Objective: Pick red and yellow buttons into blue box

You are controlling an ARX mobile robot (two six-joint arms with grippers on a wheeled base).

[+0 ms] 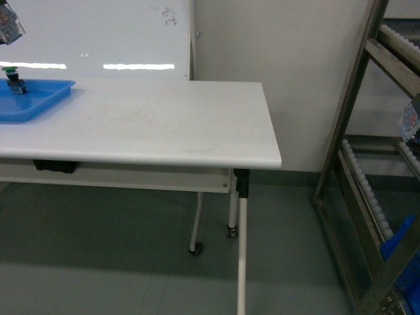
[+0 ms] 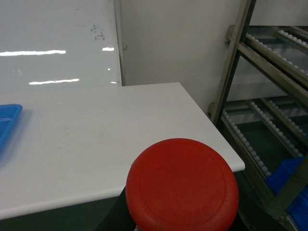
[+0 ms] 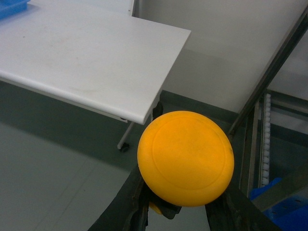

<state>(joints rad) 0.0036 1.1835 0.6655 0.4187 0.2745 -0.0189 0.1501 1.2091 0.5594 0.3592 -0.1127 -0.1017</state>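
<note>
Red button [image 2: 182,185] and yellow button [image 3: 186,158] clamped in claws, past table [image 1: 164,125] edge.

Open floor [image 1: 131,262] lies ahead of me; the table [image 1: 164,125] blocks eleven o'clock, the rack [image 1: 367,164] blocks three o'clock.

- You have a white table [image 1: 151,121] on thin legs with castors, standing on a grey-green floor [image 1: 98,262].
- At its far left edge lies a shallow blue tray [image 1: 33,98].
- A green-capped button [image 1: 13,77] stands in that tray.
</note>
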